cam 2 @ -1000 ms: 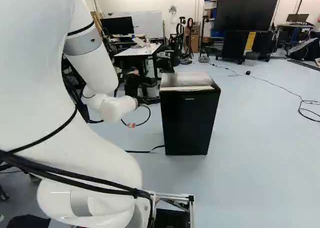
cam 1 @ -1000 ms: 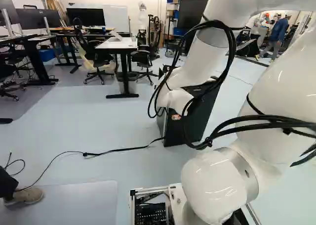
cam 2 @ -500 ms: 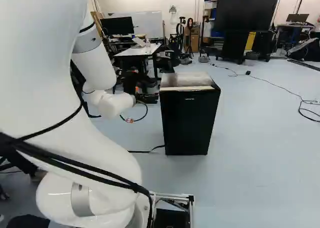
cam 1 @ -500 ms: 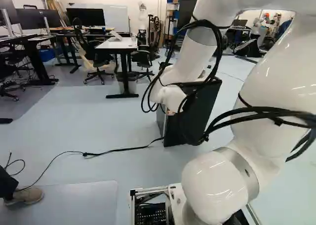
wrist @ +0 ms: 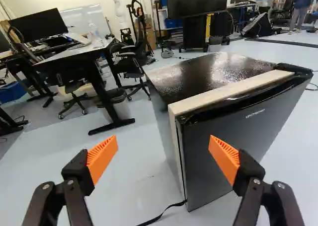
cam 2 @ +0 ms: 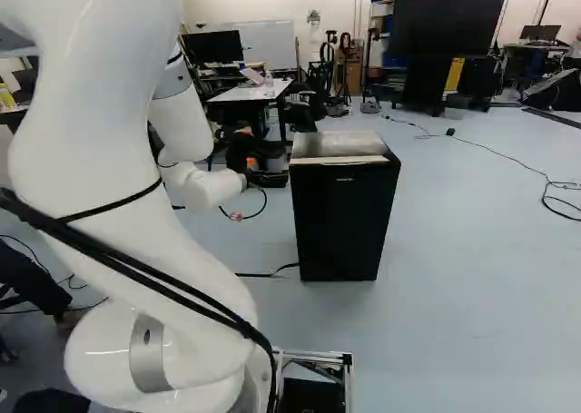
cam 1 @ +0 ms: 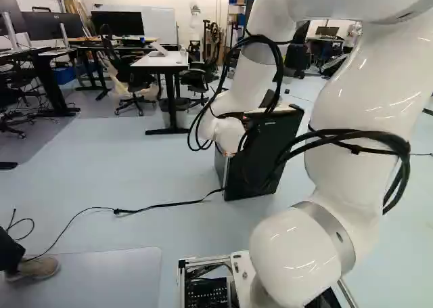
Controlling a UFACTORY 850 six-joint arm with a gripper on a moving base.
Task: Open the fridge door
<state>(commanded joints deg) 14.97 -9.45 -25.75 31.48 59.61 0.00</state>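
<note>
Swung leftward in the left base view, the white arm [cam 1: 358, 112] holds its pincer [wrist: 163, 145] spread and empty. On the floor [cam 1: 135, 172] stands the shut fridge [cam 2: 345, 215], ahead; its door's [wrist: 263, 131] near upright edge lies between the tips, still apart.

Fridge [cam 2: 343, 227] on flr [cam 2: 481, 277] ahead of arm [cam 2: 136, 195], cord [cam 1: 169, 205] on flr to its L, desk [cam 2: 252, 93] behind to L

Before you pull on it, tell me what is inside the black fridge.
None of the inside shows: the door looks shut and covers the front of the fridge. Only the outside can be seen, with a pale strip along the door's edge; any contents are hidden.
</note>
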